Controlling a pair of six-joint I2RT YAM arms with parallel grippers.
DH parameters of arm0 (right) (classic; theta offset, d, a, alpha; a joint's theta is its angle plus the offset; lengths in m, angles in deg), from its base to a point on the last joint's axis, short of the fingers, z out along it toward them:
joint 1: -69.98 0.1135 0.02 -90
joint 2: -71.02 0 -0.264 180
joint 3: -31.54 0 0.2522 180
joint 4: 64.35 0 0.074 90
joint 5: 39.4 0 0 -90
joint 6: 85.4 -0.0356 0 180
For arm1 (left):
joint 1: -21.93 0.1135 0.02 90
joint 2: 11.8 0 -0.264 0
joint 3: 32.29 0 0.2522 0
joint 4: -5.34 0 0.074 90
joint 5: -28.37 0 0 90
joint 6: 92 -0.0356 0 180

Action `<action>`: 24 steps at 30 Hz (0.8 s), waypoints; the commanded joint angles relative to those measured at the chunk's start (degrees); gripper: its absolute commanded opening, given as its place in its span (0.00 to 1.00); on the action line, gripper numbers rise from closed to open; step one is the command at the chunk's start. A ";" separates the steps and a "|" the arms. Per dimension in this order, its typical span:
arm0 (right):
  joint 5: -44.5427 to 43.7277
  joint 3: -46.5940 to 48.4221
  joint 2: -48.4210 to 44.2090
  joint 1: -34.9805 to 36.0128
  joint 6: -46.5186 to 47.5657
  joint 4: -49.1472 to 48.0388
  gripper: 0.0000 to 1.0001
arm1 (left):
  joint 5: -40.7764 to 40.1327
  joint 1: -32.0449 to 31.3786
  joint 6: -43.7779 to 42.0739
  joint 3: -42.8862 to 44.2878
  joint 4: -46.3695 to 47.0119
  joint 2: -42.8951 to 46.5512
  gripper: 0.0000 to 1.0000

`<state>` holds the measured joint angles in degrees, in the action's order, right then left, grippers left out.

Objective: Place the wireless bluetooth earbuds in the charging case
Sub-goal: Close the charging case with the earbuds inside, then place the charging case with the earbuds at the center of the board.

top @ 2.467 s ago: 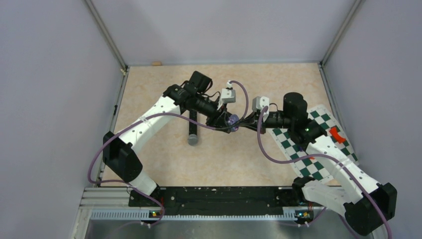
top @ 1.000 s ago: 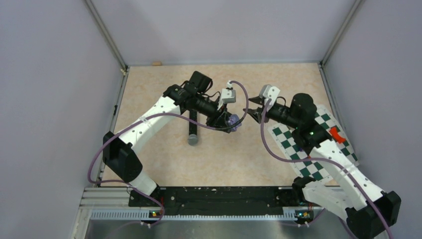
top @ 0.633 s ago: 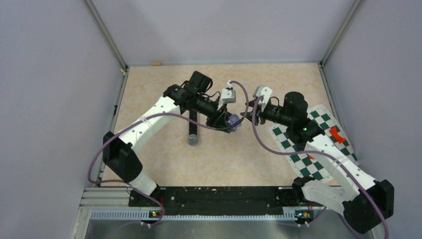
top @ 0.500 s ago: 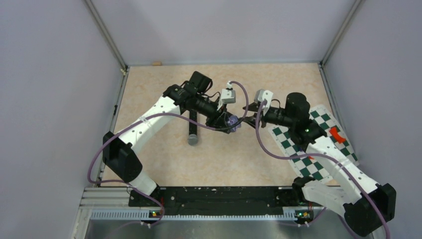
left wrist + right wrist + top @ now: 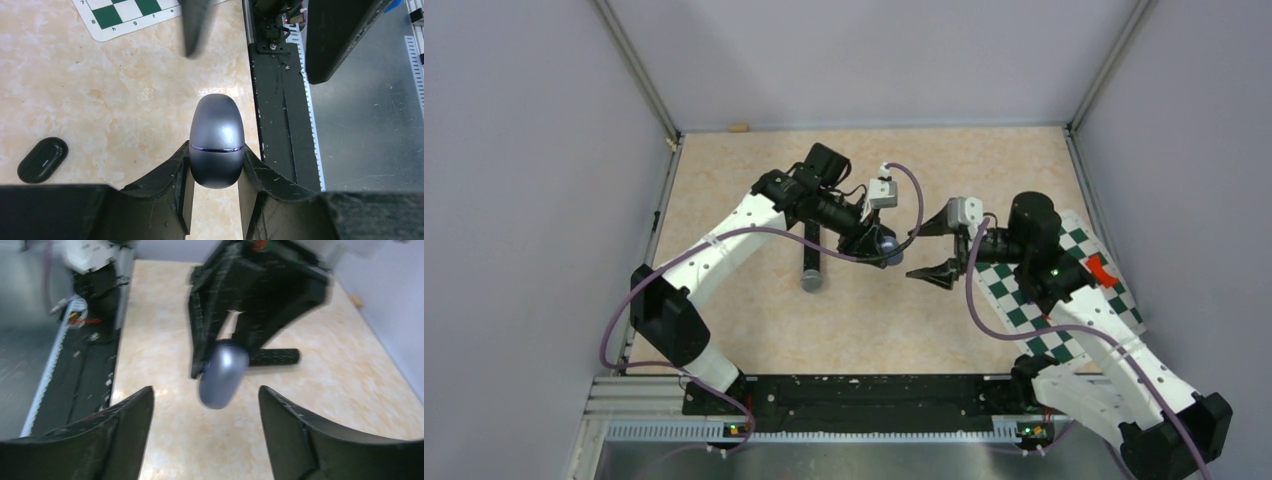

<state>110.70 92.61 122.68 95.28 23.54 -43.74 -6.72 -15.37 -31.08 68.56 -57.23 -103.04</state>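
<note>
Legible: edge marks "h g f e", a "7" and an "8" on the chessboard mat [image 5: 125,15], left wrist view only. Nothing else reads.

Left claw [image 5: 216,156]: clenched on the charging case [image 5: 216,135], one finger on each flank, the rounded end sticking out past the tips. The lid seam looks closed.

Right claw [image 5: 916,253]: released, fingers wide apart, nothing between them. It faces the case from the mat side, near but apart.

Earbuds: cannot be made out in any view.

Black oval piece [image 5: 42,159] lies on the desk [image 5: 75,100], apart from the case; what it is I cannot tell. Microphone [image 5: 811,265] lies beyond the case from the right claw, partly under the left arm. The right wrist view is motion-blurred.
</note>
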 commanded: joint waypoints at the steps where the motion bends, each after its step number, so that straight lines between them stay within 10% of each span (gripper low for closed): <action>1: -24.08 -0.40 -2.24 -0.52 -3.68 -11.36 0.85 | 0.39 -0.24 -0.15 0.83 2.85 2.45 0.00; 5: -76.48 -4.48 -1.11 -0.59 -0.33 -27.89 0.99 | -3.70 -0.23 4.84 -1.22 8.08 1.59 0.00; 8: -95.82 -9.74 0.30 -2.03 4.95 -47.82 0.99 | -7.63 -0.26 10.84 -2.58 13.47 -0.60 0.00; 24: -91.48 -11.48 -1.74 -3.66 0.64 -45.56 0.98 | -8.30 -4.97 28.16 7.42 18.75 -25.81 0.00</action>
<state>19.16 80.19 121.02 91.93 26.23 -89.03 -14.06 -19.85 -6.45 71.53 -40.95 -127.80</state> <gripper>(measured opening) 0.986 0.379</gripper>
